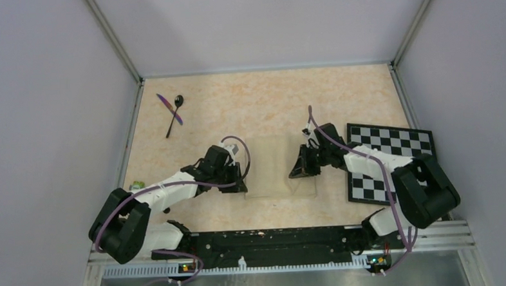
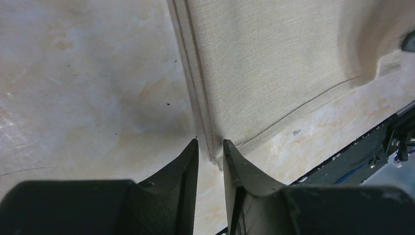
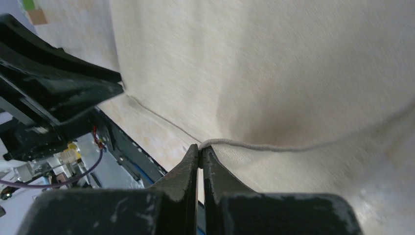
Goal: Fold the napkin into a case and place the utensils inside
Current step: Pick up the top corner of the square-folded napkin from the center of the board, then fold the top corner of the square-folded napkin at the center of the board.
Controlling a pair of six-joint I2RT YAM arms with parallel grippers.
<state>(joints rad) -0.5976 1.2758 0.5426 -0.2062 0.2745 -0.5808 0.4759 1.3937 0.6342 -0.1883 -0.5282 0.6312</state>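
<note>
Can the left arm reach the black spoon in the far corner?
Probably yes: bare table lies between the left gripper and the slim black round-bowled spoon. But that gripper is down at a corner of the beige cloth napkin.

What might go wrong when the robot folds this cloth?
The right gripper pinches just the thin edge of the napkin, so the cloth might slip out on lifting. The left gripper has its jaws apart around the napkin's near-left corner; if it closes off the hem, the fold could go crooked.
</note>
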